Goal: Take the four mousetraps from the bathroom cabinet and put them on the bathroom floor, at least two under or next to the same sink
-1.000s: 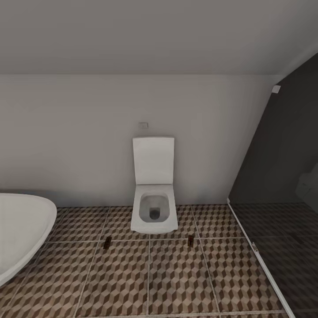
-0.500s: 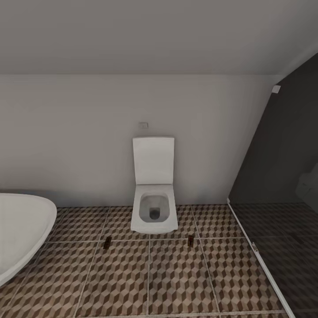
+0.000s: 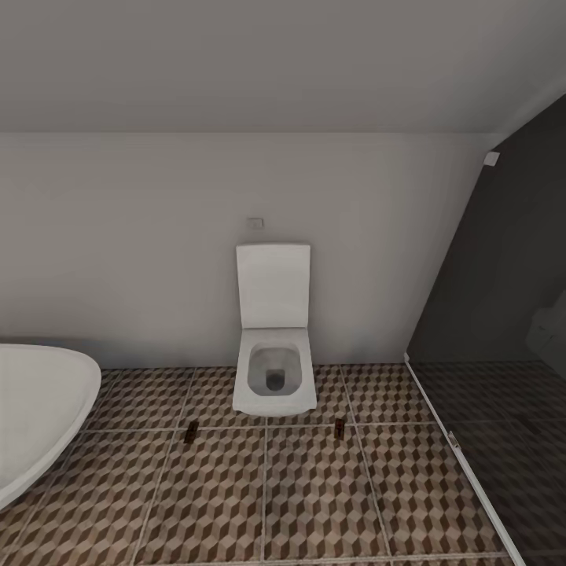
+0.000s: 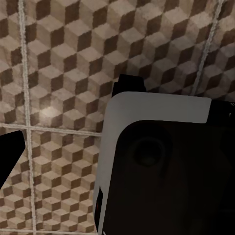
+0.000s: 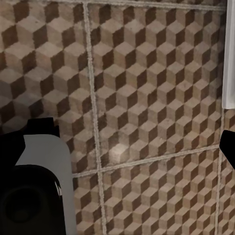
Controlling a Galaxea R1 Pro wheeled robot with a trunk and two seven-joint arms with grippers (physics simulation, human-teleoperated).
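Here your left gripper point(image 4: 73, 147) and right gripper point(image 5: 132, 147) jaws spread wide, empty, over the bathroom floor point(image 4: 63, 63).

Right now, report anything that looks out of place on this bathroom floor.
Two mousetraps lie on the bathroom floor in front of the toilet, one toward the bathtub, one toward the shower glass. No sink is seen beside them. Nothing looks spilled or broken.
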